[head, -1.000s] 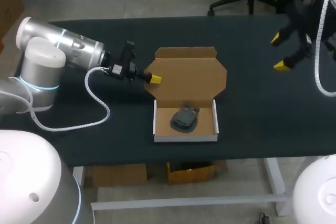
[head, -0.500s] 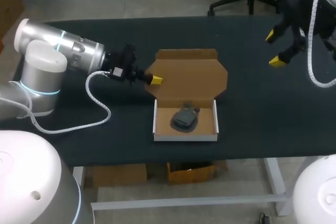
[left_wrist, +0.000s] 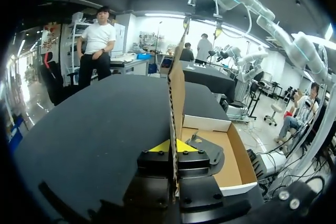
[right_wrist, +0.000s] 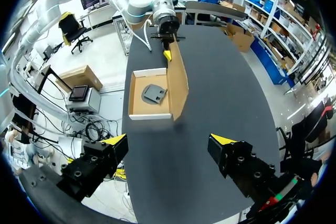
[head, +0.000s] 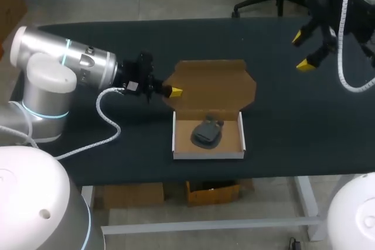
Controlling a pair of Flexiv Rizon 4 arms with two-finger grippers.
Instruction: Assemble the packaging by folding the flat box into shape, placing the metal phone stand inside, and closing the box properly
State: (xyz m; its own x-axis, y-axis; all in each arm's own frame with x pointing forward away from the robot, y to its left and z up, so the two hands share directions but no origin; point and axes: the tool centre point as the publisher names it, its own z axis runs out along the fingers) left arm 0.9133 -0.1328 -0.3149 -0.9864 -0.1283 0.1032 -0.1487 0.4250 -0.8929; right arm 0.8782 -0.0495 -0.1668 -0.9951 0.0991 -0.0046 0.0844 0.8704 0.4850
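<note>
- The box [head: 207, 154] sits open on the surface [head: 293, 121], close to the front edge and about midway along it. Its tray is already folded into shape, with white walls standing.
- The phone stand [head: 206, 133] lies flat inside the tray, dark against the brown floor and clear of the walls.
- The lid [head: 214, 86] rises from the tray's far wall, roughly upright. Its hinge line, the long axis, runs parallel to the surface's front edge.
- The left pincer [head: 175, 92] is clamped on the lid's left end. In the left wrist view the cardboard stands edge-on between the two yellow tips, which press it from both sides.
- The right pincer [head: 304, 51] hangs spread wide and holds nothing, raised over the far right corner and well apart from the box.
- Judgement: folding and loading look done and closing is left. The lid must swing about its hinge toward the front edge, down over the tray. The left arm is the nearer one and already has hold.
</note>
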